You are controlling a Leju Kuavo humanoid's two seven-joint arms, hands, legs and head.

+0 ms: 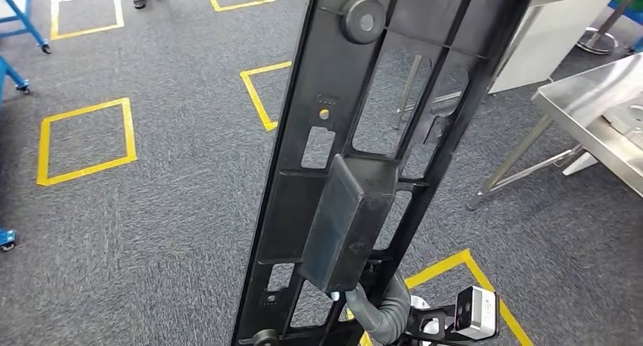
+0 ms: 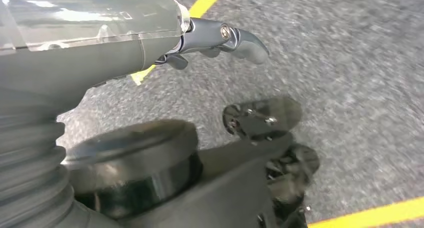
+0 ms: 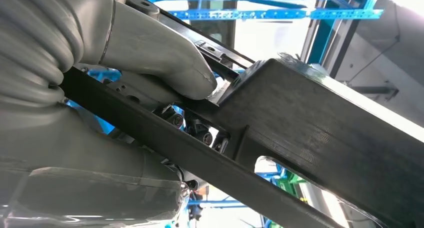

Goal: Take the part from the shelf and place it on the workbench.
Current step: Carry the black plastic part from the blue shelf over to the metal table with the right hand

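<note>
The right robot hand (image 3: 150,83) is clamped on the long black frame (image 1: 356,156) near its lower end, thumb pressed on one side and dark fingers (image 3: 192,130) curled behind a rail, so most of the frame stands above and ahead of the grip; the left robot hand (image 2: 220,40) hangs over the carpet with fingers open and empty. The steel worktop (image 1: 584,95) lies well apart to the right. Held so far from its middle, the frame could pivot or slip in the grip, or its far end could strike the worktop edge during a turn.
</note>
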